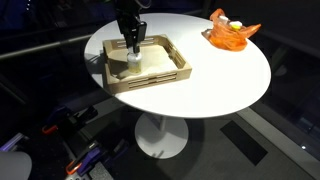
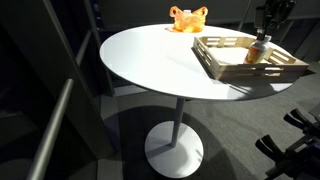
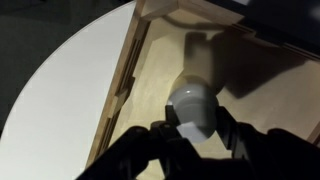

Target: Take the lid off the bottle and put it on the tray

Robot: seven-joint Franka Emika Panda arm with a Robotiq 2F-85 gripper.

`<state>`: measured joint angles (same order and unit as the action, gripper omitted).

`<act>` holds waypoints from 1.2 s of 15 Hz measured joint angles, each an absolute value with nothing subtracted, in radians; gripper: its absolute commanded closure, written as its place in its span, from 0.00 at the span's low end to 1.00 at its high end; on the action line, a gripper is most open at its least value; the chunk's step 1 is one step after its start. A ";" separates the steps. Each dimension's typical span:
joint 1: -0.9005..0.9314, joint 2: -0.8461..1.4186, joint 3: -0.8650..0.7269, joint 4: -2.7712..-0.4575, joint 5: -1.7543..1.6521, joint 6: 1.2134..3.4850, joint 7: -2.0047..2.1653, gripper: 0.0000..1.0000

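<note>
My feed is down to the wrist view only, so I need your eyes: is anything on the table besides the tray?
Observer: Yes. An orange object sits near the edge of the table, well apart from the wooden tray.
Operator: Is the bottle standing or tipped?
Observer: In an exterior view the bottle stands upright inside the tray, close to one end of it.
Operator: Where is the gripper relative to it?
Observer: The gripper is closed around the bottle's top.
</note>
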<state>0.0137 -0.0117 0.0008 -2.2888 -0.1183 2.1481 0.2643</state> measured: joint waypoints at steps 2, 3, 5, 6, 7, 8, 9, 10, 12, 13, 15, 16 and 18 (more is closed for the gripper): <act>0.014 -0.012 0.001 -2.284 -0.118 2.121 0.324 0.81; 0.014 -0.011 0.001 -2.281 -0.118 2.107 0.350 0.81; 0.014 -0.011 0.001 -2.274 -0.118 2.081 0.389 0.81; 0.014 -0.010 0.001 -2.273 -0.118 2.073 0.401 0.81; 0.014 -0.010 0.001 -2.272 -0.118 2.070 0.405 0.81; 0.014 -0.010 0.001 -2.270 -0.118 2.070 0.405 0.81; 0.014 -0.010 0.001 -2.268 -0.118 2.070 0.405 0.81; 0.014 -0.010 0.001 -2.265 -0.119 2.070 0.404 0.81; 0.014 -0.010 0.001 -2.256 -0.123 2.071 0.397 0.81; 0.014 -0.010 0.001 -2.251 -0.126 2.073 0.388 0.81; 0.014 -0.011 0.001 -2.244 -0.134 2.087 0.365 0.81; 0.014 -0.011 0.001 -2.242 -0.137 2.099 0.348 0.81; 0.014 -0.011 0.001 -2.241 -0.150 2.133 0.311 0.81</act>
<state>0.0140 -0.0106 0.0013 -2.2409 -0.1497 2.1331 0.3112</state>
